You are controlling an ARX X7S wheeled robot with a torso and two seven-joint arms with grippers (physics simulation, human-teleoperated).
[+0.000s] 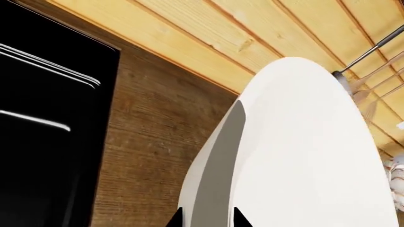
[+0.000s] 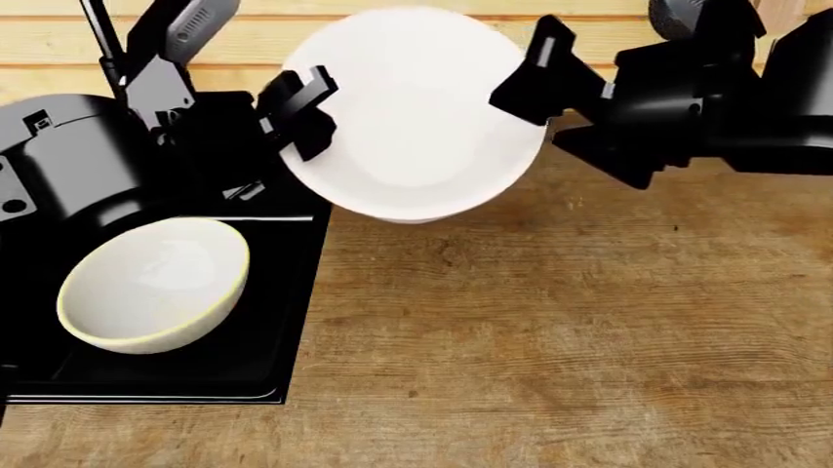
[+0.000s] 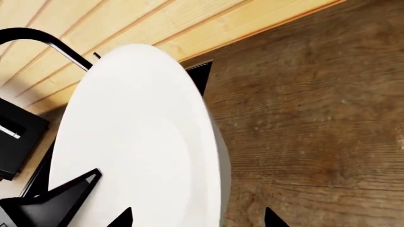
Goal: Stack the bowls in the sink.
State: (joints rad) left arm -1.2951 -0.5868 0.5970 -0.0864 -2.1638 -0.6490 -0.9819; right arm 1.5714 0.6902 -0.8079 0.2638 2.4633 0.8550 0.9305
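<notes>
The plain white bowl hangs tilted in the air above the counter's back edge, just right of the sink. My left gripper is shut on its left rim; in the left wrist view the bowl wall fills the narrow gap of the gripper. My right gripper is open and straddles the right rim. In the right wrist view the gripper has one fingertip clear of the bowl. The yellow-rimmed bowl sits upright in the sink basin.
A brown wooden counter spreads right of the sink. A pale plank wall runs behind, with the black faucet and hanging utensils. My left arm's black body overhangs the sink's far end.
</notes>
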